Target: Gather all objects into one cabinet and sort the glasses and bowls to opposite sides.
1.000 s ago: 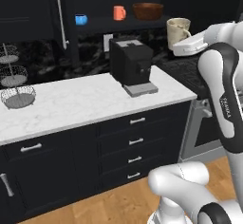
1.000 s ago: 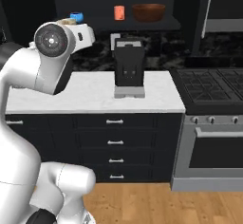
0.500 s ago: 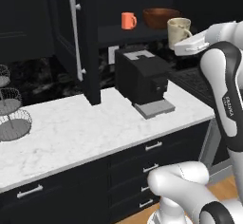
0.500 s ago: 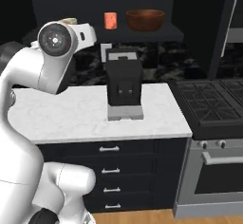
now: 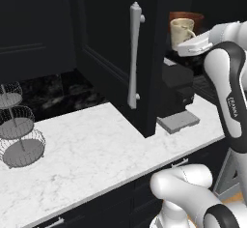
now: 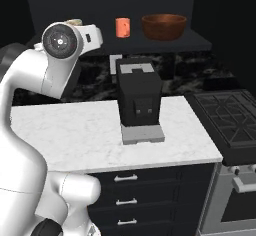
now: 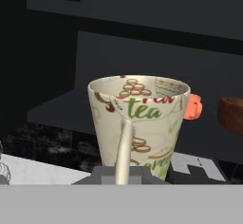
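— What does your claw (image 7: 124, 178) hold?
— It's clamped on the cream patterned cup with "tea" lettering (image 7: 138, 123) — upright, raised above the white marble bench (image 5: 91, 159), beside the open black cabinet door (image 5: 120, 53).

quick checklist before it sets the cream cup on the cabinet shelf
1. Cup held: ok. The pincer is shut on the cream cup.
2. Cup upright: ok, its mouth faces up in the hand view.
3. Cabinet door open: ok. It stands swung out over the counter.
4. Things already on the shelf: ok. The orange mug and the brown bowl stand apart.
5. Free spot for the cup: cannot tell, the shelf to the left of the mug is too dark.
6. Clearance over the coffee machine: cannot tell.
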Available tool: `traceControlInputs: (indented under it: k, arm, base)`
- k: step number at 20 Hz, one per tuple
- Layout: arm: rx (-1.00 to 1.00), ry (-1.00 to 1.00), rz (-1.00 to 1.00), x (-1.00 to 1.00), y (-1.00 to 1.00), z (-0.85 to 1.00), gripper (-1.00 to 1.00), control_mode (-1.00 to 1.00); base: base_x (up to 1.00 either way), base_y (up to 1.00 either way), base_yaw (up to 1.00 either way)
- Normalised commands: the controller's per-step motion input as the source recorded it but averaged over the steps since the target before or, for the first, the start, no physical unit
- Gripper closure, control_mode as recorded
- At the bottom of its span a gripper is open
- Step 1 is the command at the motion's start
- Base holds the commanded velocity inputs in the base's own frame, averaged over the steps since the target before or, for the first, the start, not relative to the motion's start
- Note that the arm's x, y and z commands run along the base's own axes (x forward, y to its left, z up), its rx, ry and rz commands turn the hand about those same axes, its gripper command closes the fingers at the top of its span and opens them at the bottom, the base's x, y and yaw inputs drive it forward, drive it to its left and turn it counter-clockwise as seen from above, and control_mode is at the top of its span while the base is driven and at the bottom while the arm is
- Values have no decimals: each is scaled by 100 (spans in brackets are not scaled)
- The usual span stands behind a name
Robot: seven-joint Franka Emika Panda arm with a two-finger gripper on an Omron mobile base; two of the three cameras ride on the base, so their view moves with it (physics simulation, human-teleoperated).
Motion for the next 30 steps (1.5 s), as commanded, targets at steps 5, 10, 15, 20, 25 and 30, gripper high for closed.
traceControlInputs:
  k: [5, 10, 15, 20, 25, 30]
  arm:
    - [0, 0, 0, 0, 0, 0, 100, 100]
    - [0, 0, 0, 0, 0, 0, 100, 100]
    - [0, 0, 0, 0, 0, 0, 100, 100]
    - [0, 0, 0, 0, 0, 0, 100, 100]
    - [0, 0, 0, 0, 0, 0, 100, 100]
    - [0, 0, 0, 0, 0, 0, 100, 100]
  base:
    - [40, 25, -5]
    - [97, 0, -7]
    - [92, -8, -1]
    - [97, -13, 1]
    - [71, -14, -2]
    - [16, -4, 0]
